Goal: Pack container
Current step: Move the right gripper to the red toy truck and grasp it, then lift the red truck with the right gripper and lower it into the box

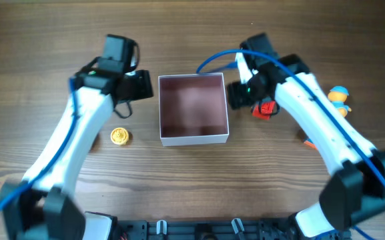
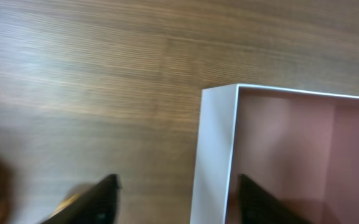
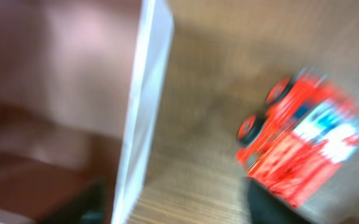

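Wooden table (image 1: pixel 39 33), and the container (image 1: pixel 193 139) sits dead centre, pink inside facing up. The left gripper (image 1: pixel 149 85) is at its left wall, jaws spread wide and held above and outside that wall, neither finger (image 2: pixel 98 199) over the pink. The right gripper (image 1: pixel 235 95) is at the right wall, blurred, jaws wide, just outside that wall. A red toy truck (image 3: pixel 297 146) lies just beside its outer finger. A yellow round toy (image 1: pixel 119 137) lies left of the container.

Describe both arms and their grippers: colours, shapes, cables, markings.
Left arm and right arm: white rounded links with black joints. A blue cable runs along each, looping free behind the right wrist. Left gripper and right gripper are black; a green light glows beside the right one.
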